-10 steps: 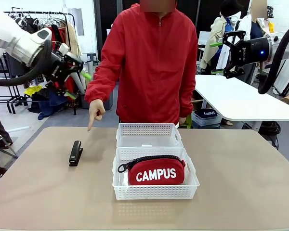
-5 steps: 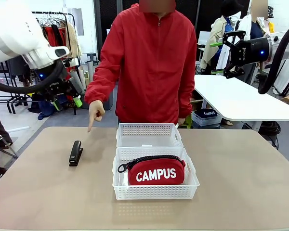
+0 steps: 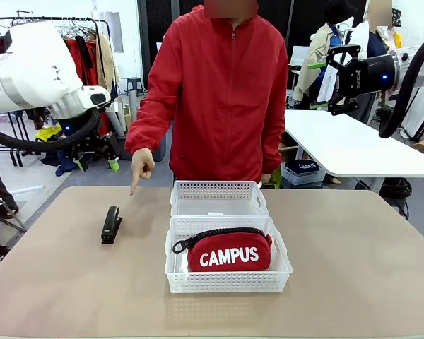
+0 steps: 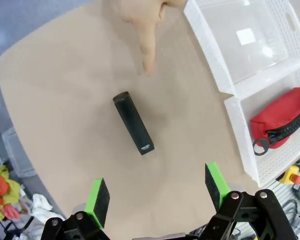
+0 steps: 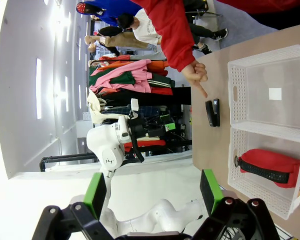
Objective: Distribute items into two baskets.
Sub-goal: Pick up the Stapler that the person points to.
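The black stapler [image 3: 111,224] lies on the tan table left of two white baskets, and a person's finger [image 3: 133,186] points down just beyond it. The red CAMPUS pouch [image 3: 230,251] lies in the near basket [image 3: 230,284]; the far basket [image 3: 218,191] holds only its label. My left gripper [image 3: 95,160] hangs open above the table's far left edge. Its wrist view looks down on the stapler [image 4: 133,123] between the open green pads [image 4: 101,195], well below them. My right gripper [image 3: 316,85] is open, high at the right, far from the table.
The person in a red jacket [image 3: 222,92] stands at the far edge behind the baskets. A white table [image 3: 353,145] stands behind on the right and clothes racks on the left. Bare tabletop lies right of the baskets and in front of them.
My left arm has swung over and its gripper has turned and dropped lower, now facing the table above the stapler. The right arm, the pointing hand and the objects have stayed put.
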Robot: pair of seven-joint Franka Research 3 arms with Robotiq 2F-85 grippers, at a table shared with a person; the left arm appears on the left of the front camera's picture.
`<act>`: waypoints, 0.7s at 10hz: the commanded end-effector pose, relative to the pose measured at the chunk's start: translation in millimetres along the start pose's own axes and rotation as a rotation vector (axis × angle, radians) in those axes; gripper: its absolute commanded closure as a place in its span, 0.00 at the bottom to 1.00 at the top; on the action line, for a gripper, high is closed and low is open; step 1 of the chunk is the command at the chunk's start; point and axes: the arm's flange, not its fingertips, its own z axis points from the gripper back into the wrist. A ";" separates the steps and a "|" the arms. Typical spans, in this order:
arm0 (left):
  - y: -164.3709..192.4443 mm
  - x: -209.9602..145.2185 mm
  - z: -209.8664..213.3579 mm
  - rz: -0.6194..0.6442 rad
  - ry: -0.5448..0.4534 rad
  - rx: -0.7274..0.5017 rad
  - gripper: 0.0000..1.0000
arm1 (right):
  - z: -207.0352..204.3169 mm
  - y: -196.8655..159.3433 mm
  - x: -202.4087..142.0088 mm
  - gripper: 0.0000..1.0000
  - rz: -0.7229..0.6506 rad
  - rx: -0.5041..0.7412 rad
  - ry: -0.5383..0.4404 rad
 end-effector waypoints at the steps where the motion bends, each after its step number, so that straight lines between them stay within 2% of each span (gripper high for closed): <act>1: 3.0 0.9 5.6 -0.021 0.005 -0.002 0.00 | -1.1 2.0 -1.2 0.00 -0.015 0.004 0.002; 4: -0.4 0.5 1.2 -0.005 0.000 -0.001 0.00 | -1.1 2.0 -1.2 0.00 -0.015 0.004 0.002; 7: -12.7 3.2 -39.9 0.109 -0.009 0.265 0.00 | -1.1 2.0 -1.2 0.00 -0.015 0.004 0.002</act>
